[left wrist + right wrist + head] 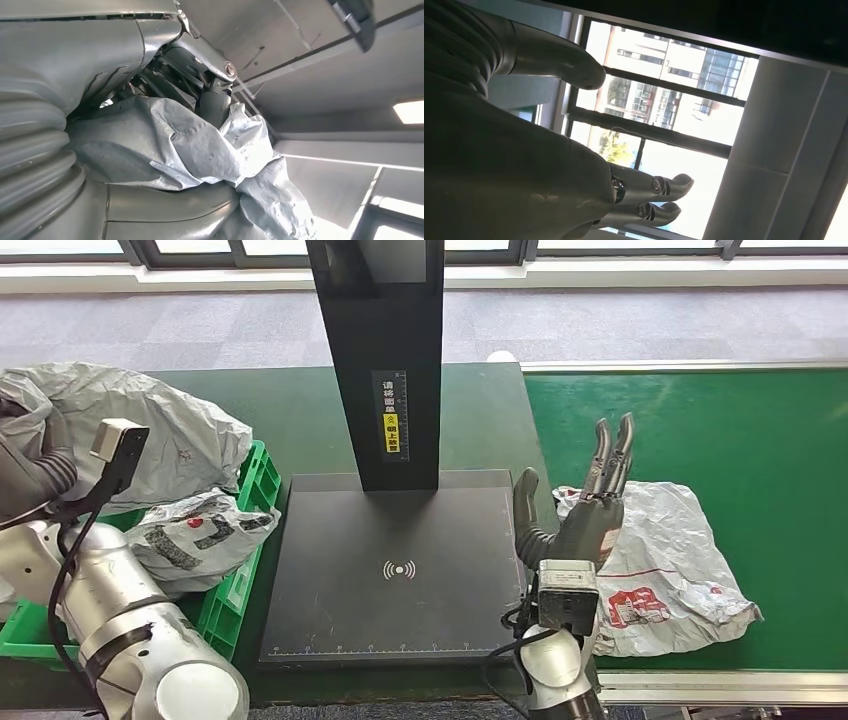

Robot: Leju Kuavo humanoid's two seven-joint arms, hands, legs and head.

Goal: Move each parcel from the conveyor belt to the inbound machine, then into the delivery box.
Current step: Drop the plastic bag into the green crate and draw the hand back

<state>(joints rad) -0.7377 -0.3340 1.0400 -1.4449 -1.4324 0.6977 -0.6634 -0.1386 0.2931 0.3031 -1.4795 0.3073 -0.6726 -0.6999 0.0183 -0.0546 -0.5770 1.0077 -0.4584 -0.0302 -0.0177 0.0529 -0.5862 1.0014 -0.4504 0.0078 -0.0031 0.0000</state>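
Grey carpet and a window wall back the green-topped table. At far left, the left hand (pixel 200 95) is clamped on a grey parcel (pixel 140 430), bunched film, held over the green crate (pixel 245 580) holding another bag. It looks light, limp and slippery, best gathered by a fold. Centre, the black scanner plate (pixel 390 570) lies bare. The right hand (pixel 590 505) stands with fingers apart, empty; just beside it lies a crumpled white parcel (pixel 670 570) on the belt (pixel 780 460).
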